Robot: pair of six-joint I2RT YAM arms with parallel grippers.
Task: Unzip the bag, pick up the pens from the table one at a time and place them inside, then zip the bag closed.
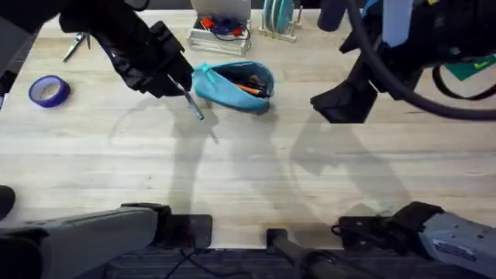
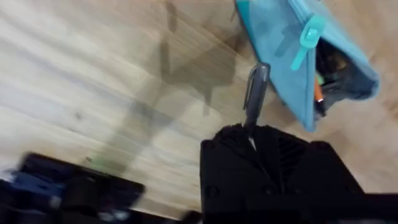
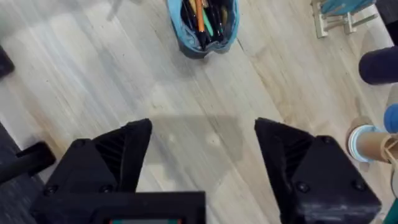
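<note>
The turquoise bag (image 1: 232, 84) lies unzipped at the back middle of the table (image 1: 248, 170), with an orange pen (image 1: 249, 89) and dark items inside it. My left gripper (image 1: 180, 85) hovers just left of the bag, shut on the silver-grey pen (image 1: 194, 105), which slants down toward the wood. In the left wrist view that pen (image 2: 255, 93) sticks out of the gripper (image 2: 252, 134) beside the bag (image 2: 283, 59) and its pull tab (image 2: 308, 37). My right gripper (image 3: 202, 155) is open and empty above bare wood, facing the bag's mouth (image 3: 202, 28). In the overhead view it (image 1: 341, 105) hangs right of the bag.
A blue tape roll (image 1: 49, 91) and a metal hand tool (image 1: 75, 45) lie at the far left. A tray of small items (image 1: 221, 27) and a rack (image 1: 279, 19) stand behind the bag. A tan cylinder (image 3: 367, 143) sits near the right arm.
</note>
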